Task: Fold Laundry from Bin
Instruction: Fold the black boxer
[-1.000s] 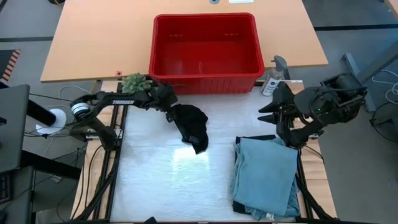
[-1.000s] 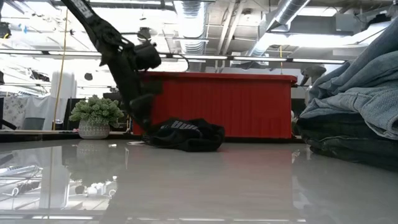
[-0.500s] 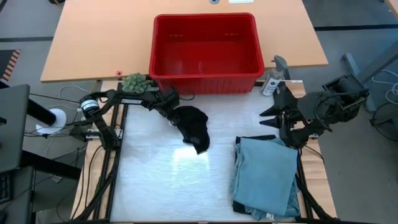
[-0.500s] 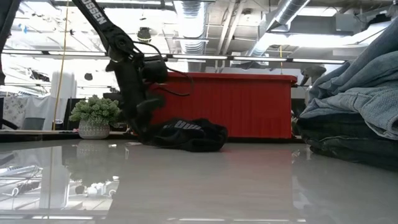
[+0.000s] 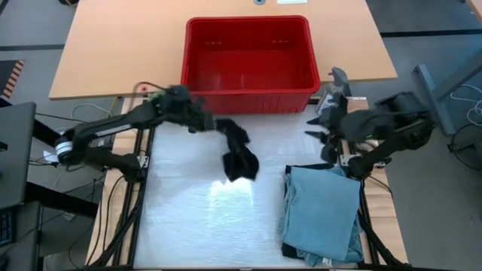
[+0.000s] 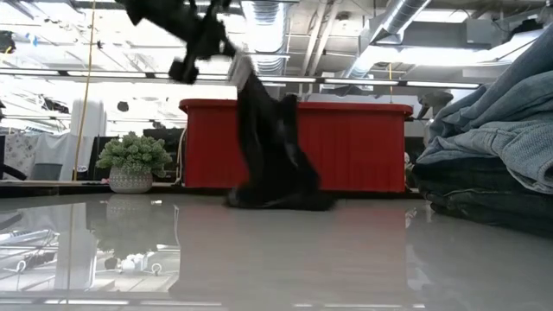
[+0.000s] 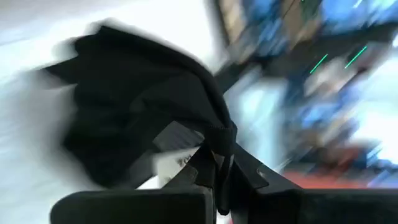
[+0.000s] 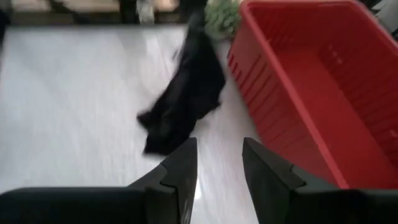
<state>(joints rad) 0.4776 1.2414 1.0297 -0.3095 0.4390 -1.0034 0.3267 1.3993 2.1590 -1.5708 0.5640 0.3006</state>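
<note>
Left gripper: you have it clenched on one end of the black garment, just in front of the bin and above the table.
Black garment: you see it hang from the left gripper in the low view, its lower end bunched on the white table surface, near the bin's front wall.
Right gripper: you have it at the table's right side, near the bin's right front corner, fingers parted and holding nothing.
Bin: red, at the far middle of the table.
Folded laundry: light blue pieces stacked at the near right.
Potted plant: left of the bin.
</note>
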